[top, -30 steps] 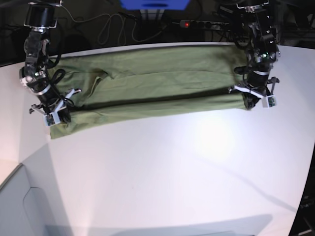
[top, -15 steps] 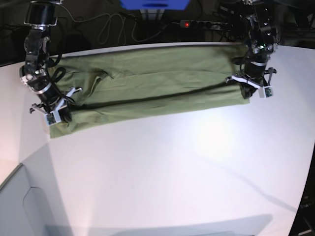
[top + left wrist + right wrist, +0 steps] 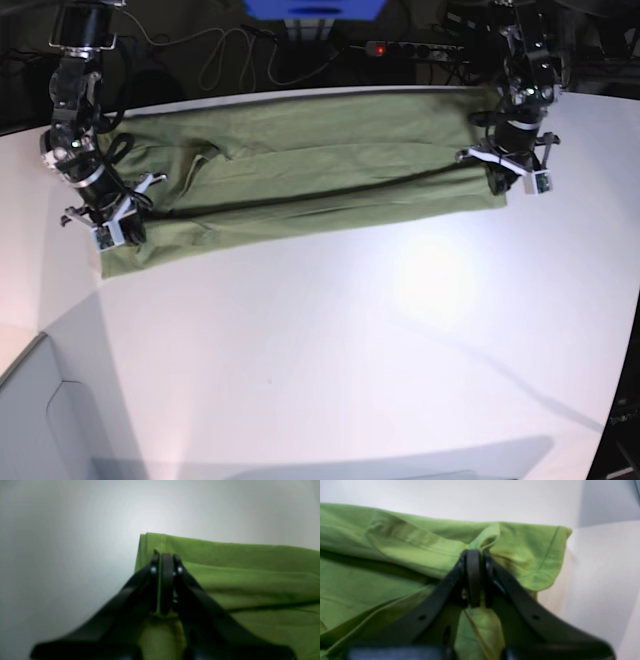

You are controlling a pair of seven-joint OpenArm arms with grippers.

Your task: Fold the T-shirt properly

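The olive-green T-shirt [image 3: 300,170] lies stretched across the far part of the white table [image 3: 350,340], its near long edge folded up over the body. On the base view's right my left gripper [image 3: 503,181] is shut on the T-shirt's near right corner. In the left wrist view the left gripper [image 3: 165,555] pinches a strip of the T-shirt [image 3: 250,580] between its fingers. My right gripper [image 3: 118,232] is shut on the near left corner. The right wrist view shows the right gripper [image 3: 474,552] clamped on a bunched fold of the T-shirt [image 3: 395,552].
Behind the table's far edge run black cables [image 3: 230,55] and a power strip [image 3: 415,47] with a red light. A blue object [image 3: 315,8] stands at the back centre. The table's left corner meets a grey surface [image 3: 40,420] at the lower left.
Both grippers have carried the shirt's near edge away from the camera, the left one more. The folded strip now lies further over the body and the shirt looks narrower.
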